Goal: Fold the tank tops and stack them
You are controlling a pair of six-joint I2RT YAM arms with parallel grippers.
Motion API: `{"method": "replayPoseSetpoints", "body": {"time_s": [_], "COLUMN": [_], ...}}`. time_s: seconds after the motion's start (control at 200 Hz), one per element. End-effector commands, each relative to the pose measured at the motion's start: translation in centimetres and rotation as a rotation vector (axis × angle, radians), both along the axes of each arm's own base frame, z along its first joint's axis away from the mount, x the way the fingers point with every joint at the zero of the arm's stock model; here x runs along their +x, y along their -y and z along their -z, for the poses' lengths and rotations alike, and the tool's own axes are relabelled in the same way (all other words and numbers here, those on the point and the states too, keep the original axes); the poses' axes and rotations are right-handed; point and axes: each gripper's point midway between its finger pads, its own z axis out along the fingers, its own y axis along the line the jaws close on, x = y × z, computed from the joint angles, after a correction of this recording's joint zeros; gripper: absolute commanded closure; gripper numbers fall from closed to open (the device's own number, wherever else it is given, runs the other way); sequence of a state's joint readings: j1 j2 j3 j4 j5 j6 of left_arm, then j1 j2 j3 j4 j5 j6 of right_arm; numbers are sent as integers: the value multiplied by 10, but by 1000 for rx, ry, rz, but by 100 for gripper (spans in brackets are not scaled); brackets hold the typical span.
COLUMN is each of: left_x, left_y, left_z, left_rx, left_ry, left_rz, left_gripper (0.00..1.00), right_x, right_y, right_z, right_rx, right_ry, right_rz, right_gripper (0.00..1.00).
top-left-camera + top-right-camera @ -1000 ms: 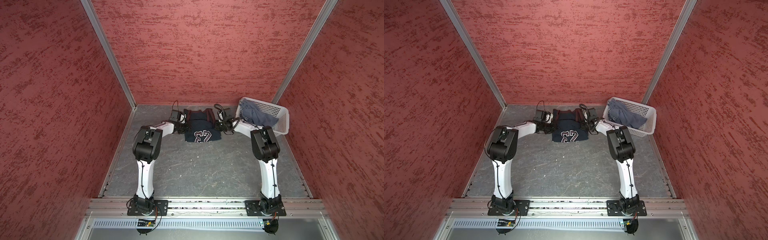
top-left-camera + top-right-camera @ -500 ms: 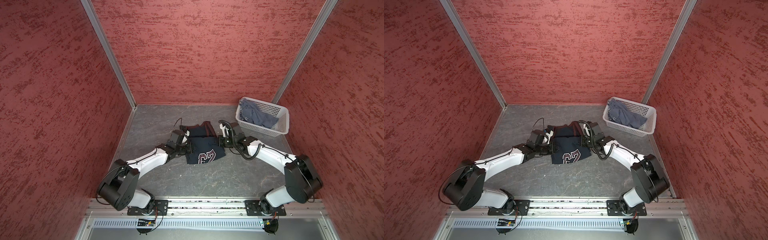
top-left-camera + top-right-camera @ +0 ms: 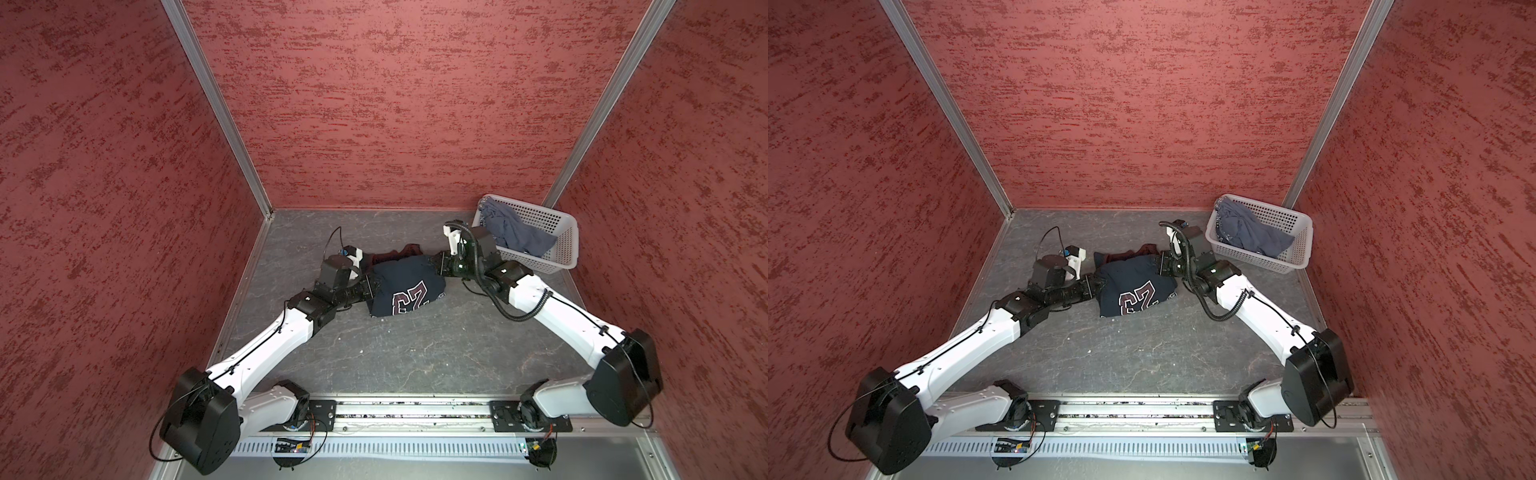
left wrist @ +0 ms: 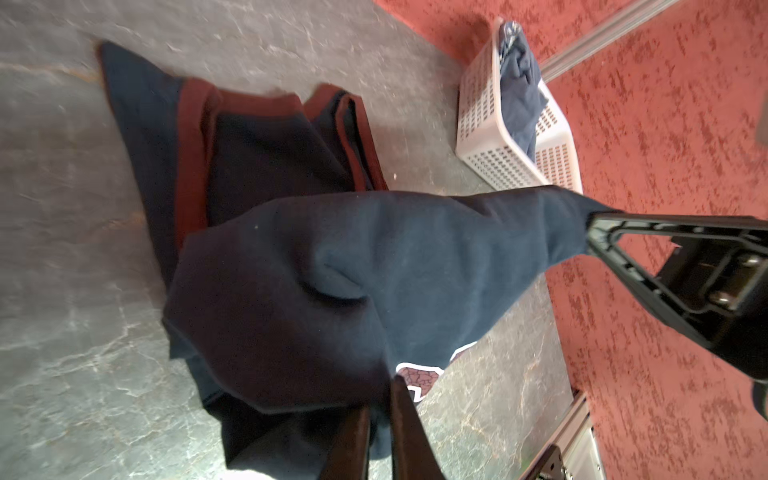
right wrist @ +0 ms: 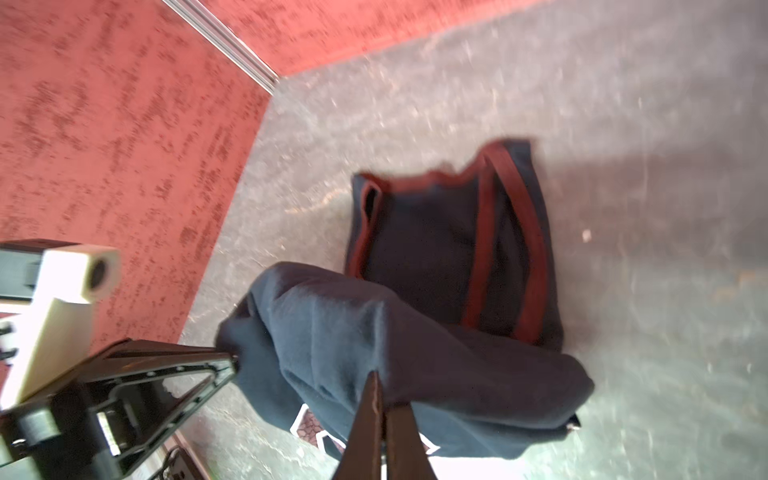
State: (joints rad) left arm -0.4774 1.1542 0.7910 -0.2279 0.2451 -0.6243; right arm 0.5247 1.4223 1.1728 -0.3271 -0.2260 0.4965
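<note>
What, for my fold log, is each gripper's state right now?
Left gripper: jaws shut on the navy "23" tank top.
Right gripper: jaws shut on the same navy "23" tank top, at its other side.

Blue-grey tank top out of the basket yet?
No, the blue-grey tank top lies bunched inside the white basket in the far right corner.

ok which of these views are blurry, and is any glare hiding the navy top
Right wrist view: motion-smeared, floor and red trim of the navy tank top soft. Left wrist view: milder blur, holes of the white basket readable. Both top views: sharp, evenly lit, no glare.
</note>
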Motion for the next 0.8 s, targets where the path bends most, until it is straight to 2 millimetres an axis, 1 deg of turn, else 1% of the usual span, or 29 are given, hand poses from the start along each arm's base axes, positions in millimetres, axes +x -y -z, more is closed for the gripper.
{"method": "replayPoseSetpoints", "body": {"time_s": [0.0,0.025,0.035,0.045,0.175,0.336,0.521,0.681,0.791], "left_x": [11,15,16,17,38,64,98,138,166], "left_y": [-8,-11,-12,-12,-21,-31,-46,-56,-64], "left_z": [-20,-22,-23,-23,-30,-19,-15,-3,21], "left_rx": [-19,-26,-30,-34,-52,-70,-93,-103,-103], "left_ry": [17,15,13,13,3,-59,-102,-151,-216], "left_rz": [-39,-51,-52,-54,-83,-127,-193,-211,-235], "left_gripper": [87,87,87,87,87,87,87,87,87], "right_x": [13,15,18,20,37,68,108,146,170], "right_y": [-2,-3,-5,-5,-11,-15,-24,-24,-22], "right_z": [-24,-31,-26,-25,-30,-25,-9,14,31], "right_rx": [-16,-12,-20,-23,-27,-5,9,24,28], "right_ry": [67,82,72,69,86,75,39,-5,-30], "right_rz": [7,5,5,5,-2,-14,-33,-12,0], "right_gripper": [98,98,98,98,98,98,98,97,97]}}
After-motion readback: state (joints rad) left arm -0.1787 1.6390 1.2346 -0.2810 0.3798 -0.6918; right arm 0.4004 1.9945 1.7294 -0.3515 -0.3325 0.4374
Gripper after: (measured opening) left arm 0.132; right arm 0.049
